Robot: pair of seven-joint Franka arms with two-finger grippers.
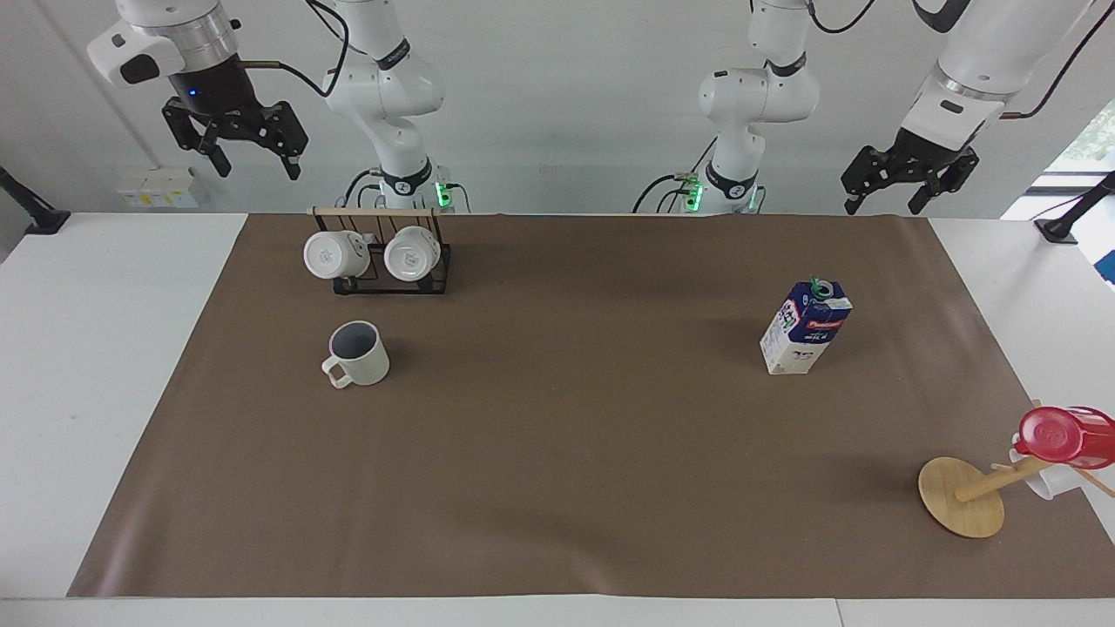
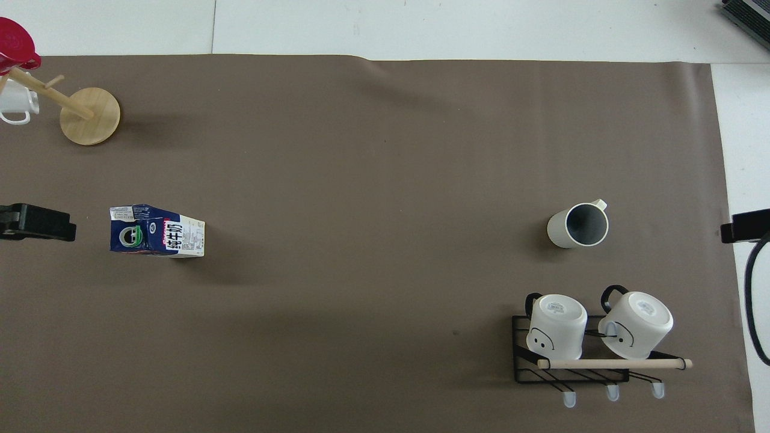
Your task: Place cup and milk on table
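Observation:
The cup (image 1: 357,353) stands upright on the brown mat of the table (image 1: 566,453) toward the right arm's end, with its dark inside showing; it also shows in the overhead view (image 2: 579,225). The milk (image 1: 806,329) stands upright on the mat toward the left arm's end, and shows in the overhead view (image 2: 157,231). My right gripper (image 1: 258,167) hangs open and empty high in the air, over the mat near the cup. My left gripper (image 1: 884,205) (image 2: 36,222) hangs open and empty, raised over the mat beside the milk. Neither touches anything.
A black wire rack (image 1: 392,279) with two white mugs on their sides stands nearer to the robots than the cup, also in the overhead view (image 2: 571,361). A wooden mug tree (image 1: 961,496) with a red cup (image 1: 1067,435) and a white mug stands at the left arm's end.

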